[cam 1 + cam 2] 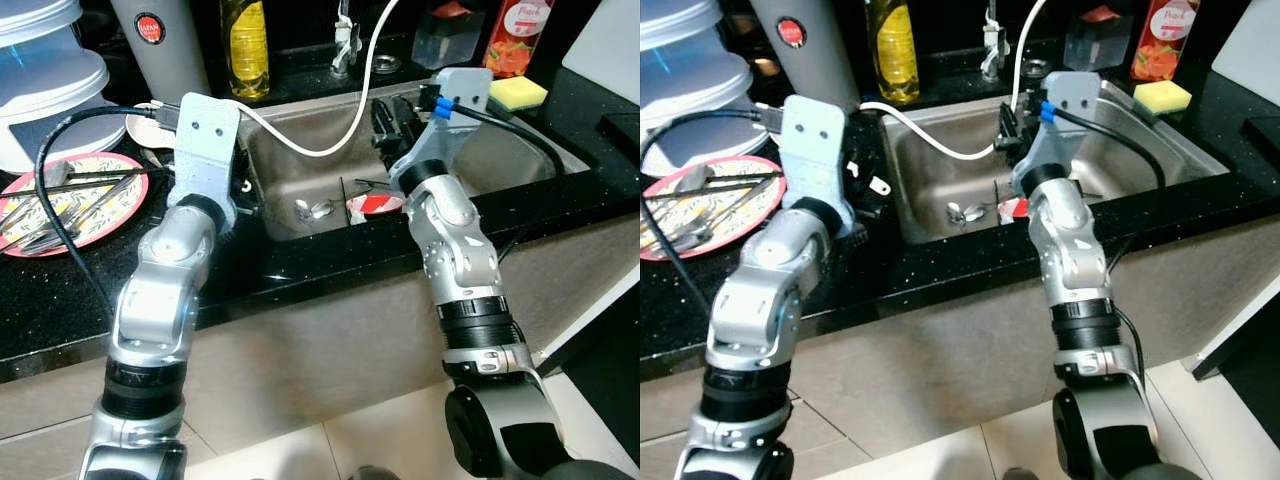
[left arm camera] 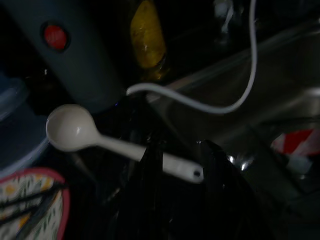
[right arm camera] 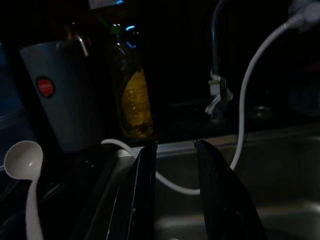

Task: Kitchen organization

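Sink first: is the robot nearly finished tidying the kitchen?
Not nearly. The sink holds a metal spoon and a red-and-white thing. The patterned plate carries cutlery. The left gripper reaches at a white spoon; the right gripper hangs open over the sink, holding nothing.
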Robot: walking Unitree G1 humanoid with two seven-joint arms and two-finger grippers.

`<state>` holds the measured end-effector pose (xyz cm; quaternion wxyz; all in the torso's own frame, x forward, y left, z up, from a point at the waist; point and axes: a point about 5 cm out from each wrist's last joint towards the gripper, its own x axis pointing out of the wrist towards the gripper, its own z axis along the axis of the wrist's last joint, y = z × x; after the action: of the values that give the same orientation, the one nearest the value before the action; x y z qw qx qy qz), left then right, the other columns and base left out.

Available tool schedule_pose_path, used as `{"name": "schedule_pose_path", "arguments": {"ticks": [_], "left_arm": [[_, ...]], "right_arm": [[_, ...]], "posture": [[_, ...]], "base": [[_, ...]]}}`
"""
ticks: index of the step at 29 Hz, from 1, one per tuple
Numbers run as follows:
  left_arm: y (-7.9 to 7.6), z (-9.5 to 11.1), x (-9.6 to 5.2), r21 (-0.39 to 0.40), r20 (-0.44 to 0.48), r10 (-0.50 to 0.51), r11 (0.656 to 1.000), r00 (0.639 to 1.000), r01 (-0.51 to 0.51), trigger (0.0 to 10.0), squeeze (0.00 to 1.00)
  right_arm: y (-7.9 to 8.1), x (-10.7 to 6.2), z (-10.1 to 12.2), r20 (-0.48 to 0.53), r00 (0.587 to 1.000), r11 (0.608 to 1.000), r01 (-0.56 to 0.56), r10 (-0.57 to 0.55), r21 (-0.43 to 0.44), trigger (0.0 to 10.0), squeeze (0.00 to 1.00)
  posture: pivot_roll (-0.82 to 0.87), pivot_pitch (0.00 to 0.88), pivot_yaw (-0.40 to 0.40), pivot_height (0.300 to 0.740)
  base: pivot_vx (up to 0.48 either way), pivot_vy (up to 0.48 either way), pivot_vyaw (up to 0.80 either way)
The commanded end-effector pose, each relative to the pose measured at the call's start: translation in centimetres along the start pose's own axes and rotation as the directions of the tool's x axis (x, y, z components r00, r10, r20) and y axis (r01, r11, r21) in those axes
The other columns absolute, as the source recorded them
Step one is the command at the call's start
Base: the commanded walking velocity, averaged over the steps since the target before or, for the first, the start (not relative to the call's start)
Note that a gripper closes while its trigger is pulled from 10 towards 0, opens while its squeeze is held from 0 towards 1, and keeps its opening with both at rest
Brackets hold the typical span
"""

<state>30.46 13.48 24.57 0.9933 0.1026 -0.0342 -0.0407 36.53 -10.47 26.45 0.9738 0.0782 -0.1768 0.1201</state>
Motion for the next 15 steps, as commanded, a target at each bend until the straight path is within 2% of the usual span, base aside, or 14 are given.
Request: {"name": "schedule_pose_path", "arguments": {"ticks": [1, 3, 5, 8, 10, 15], "left_arm": [[0.2, -0.4, -0.1, 0.006, -0.024, 0.008, 1.0, 1.0, -0.008, 10.0, 0.0], [0.4, -0.6, 0.2, 0.036, -0.024, 0.013, 0.999, 1.0, -0.012, 10.0, 0.0], [0.8, -0.7, 0.6, 0.006, -0.034, 0.033, 0.999, 0.999, -0.033, 10.0, 0.0], [0.8, -0.2, 0.9, -0.007, -0.023, 0.029, 1.0, 0.999, -0.029, 10.0, 0.0], [0.9, -0.3, 1.0, 0.013, -0.017, 0.025, 1.0, 1.0, -0.025, 10.0, 0.0], [1.3, -0.4, 1.3, 0.005, -0.026, 0.044, 0.999, 0.999, -0.044, 10.0, 0.0]], "right_arm": [[0.1, -0.1, -0.3, -0.015, 1.0, 1.0, 0.019, -0.018, 0.021, 10.0, 0.0], [0.8, -0.5, -0.5, -0.006, 1.0, 1.0, -0.008, 0.008, 0.002, 10.0, 0.0], [0.8, -0.4, -1.2, -0.03, 1.0, 1.0, 0.005, -0.004, 0.025, 10.0, 0.0], [0.8, -0.1, -0.9, -0.027, 1.0, 1.0, 0.012, -0.012, 0.025, 10.0, 0.0], [0.8, 0.0, -0.6, -0.012, 1.0, 1.0, 0.011, -0.011, 0.008, 10.0, 0.0], [0.6, -0.2, -0.4, -0.009, 1.0, 1.0, 0.018, -0.018, 0.005, 10.0, 0.0]], "posture": [[0.03, 0.043, 0.072, 0.74], [0.03, 0.01, 0.085, 0.74], [0.02, 0.0, 0.111, 0.74], [0.0, 0.0, 0.127, 0.74], [-0.01, 0.0, 0.13, 0.74], [-0.03, 0.0, 0.143, 0.74]], "base": [[0.0, 0.0, 0.0], [0.0, 0.0, 0.0], [0.0, 0.0, 0.0], [0.0, 0.0, 0.0], [0.0, 0.0, 0.0], [0.0, 0.0, 0.0]]}}
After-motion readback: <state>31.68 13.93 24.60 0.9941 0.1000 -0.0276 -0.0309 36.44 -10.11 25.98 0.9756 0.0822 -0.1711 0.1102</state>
